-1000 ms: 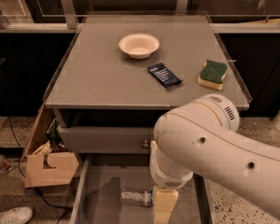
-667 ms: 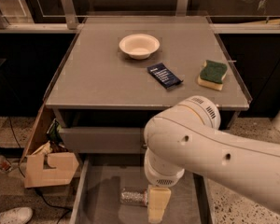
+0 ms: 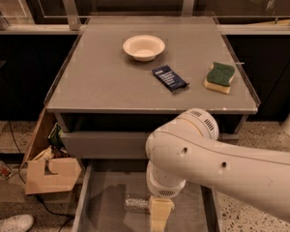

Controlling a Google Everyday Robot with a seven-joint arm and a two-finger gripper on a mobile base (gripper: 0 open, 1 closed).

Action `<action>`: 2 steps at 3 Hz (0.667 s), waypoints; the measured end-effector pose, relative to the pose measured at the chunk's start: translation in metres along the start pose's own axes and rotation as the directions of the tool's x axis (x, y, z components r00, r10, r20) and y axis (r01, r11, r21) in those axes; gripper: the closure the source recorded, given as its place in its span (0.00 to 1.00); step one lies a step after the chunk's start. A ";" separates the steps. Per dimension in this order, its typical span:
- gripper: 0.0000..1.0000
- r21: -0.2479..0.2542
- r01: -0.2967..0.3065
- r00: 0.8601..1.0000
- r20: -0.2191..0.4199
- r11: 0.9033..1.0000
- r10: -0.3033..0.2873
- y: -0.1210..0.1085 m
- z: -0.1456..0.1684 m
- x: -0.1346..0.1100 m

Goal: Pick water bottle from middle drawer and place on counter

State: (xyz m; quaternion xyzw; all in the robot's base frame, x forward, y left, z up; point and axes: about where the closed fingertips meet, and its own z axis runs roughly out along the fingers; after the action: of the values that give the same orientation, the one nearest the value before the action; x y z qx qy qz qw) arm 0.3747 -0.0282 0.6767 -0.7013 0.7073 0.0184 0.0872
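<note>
The middle drawer (image 3: 104,197) stands pulled out below the counter (image 3: 106,76), its grey floor showing. The water bottle (image 3: 136,204) lies on its side on the drawer floor; only its left end shows, the rest is hidden behind my arm. My gripper (image 3: 157,221) reaches down into the drawer right beside the bottle, at the bottom edge of the view, below the white wrist (image 3: 164,185). Its tips are cut off by the picture's edge.
On the counter stand a cream bowl (image 3: 143,47), a dark blue packet (image 3: 169,78) and a green-and-yellow sponge (image 3: 220,77). A cardboard box (image 3: 50,174) sits on the floor left of the drawer. My big white arm (image 3: 232,168) covers the drawer's right half.
My arm has shifted left and lower into the drawer, bringing the gripper closer to the bottle. The bottle has not moved.
</note>
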 end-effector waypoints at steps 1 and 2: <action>0.00 -0.033 -0.019 1.000 0.002 0.999 0.019 -0.009 0.048 0.005; 0.00 -0.041 -0.015 1.000 -0.008 0.999 0.015 -0.006 0.059 0.001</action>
State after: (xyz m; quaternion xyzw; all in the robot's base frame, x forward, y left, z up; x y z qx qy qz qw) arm 0.3862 -0.0208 0.6188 -0.6976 0.7124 0.0308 0.0701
